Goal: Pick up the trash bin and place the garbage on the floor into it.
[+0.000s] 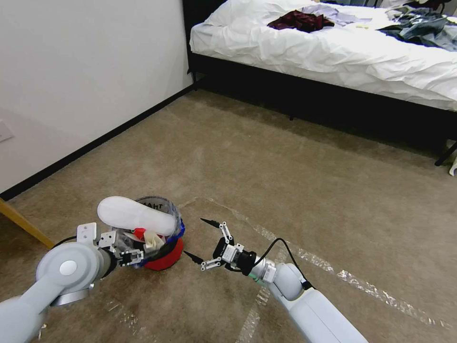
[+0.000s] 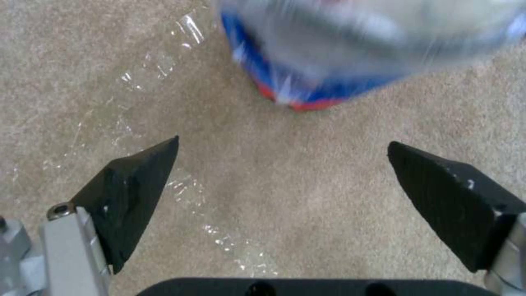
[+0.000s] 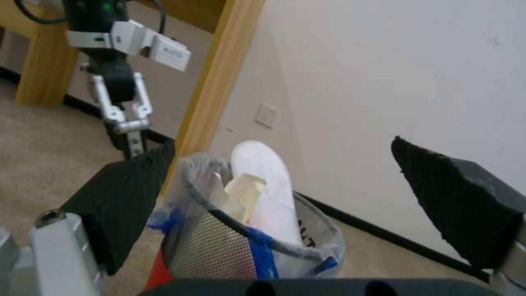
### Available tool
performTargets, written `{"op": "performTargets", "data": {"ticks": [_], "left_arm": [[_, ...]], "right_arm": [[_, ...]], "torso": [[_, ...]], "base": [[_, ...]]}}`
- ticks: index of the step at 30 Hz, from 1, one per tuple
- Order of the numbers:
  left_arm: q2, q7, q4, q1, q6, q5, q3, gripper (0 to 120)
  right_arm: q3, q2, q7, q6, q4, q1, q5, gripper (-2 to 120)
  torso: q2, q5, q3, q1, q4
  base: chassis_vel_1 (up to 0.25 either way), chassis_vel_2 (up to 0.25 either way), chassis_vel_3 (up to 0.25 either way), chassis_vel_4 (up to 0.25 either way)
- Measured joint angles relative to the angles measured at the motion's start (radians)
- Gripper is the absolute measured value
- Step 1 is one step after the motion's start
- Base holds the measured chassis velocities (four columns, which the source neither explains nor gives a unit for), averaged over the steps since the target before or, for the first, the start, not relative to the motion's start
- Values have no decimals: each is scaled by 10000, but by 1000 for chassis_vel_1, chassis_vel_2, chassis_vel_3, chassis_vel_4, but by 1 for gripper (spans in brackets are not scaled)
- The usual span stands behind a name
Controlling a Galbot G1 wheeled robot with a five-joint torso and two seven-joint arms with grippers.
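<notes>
The trash bin is red, lined with a blue-edged clear bag, and stands on the floor at the lower left. Garbage fills it: a white slipper sticks out over the rim, above crumpled paper and a red wrapper. My left gripper is at the bin's near-left side. Its wrist view shows it open over bare carpet, with the blurred bin just beyond the fingertips. My right gripper is open just right of the bin and faces it. That view shows the bin, the slipper and the left gripper.
A white bed on a black frame spans the far right. The white wall with a black baseboard runs along the left. A wooden furniture leg stands behind the left arm. Whitish tape lines cross the carpet.
</notes>
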Motion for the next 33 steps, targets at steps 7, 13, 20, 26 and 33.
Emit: {"op": "performTargets", "data": {"ticks": [7,13,20,26,33], "left_arm": [[20,-235,-315,411,3,-38,-157,100],[102,-288,-464,571,3,-70,-300,100],[250,-386,-831,553,3,-175,-407,100],[229,-322,-1079,465,3,89,-437,100],[19,1171,-1492,888,-3,2045,-1085,100]], "right_arm": [[92,-132,22,-28,164,-141,13,100],[159,-183,23,-44,258,-221,8,100],[757,-394,34,-98,661,-672,-16,100],[1403,-627,96,-188,1205,-1171,-15,100],[2315,-979,352,-397,2094,-1865,136,100]], "torso": [[0,-1,0,0,1],[0,0,-1,0,1],[0,1,-1,0,-1],[0,1,-1,0,2],[0,2,-1,0,0]], "base": [[0,0,0,0],[0,0,0,0],[0,0,0,0],[0,0,0,0],[0,0,0,0]]}}
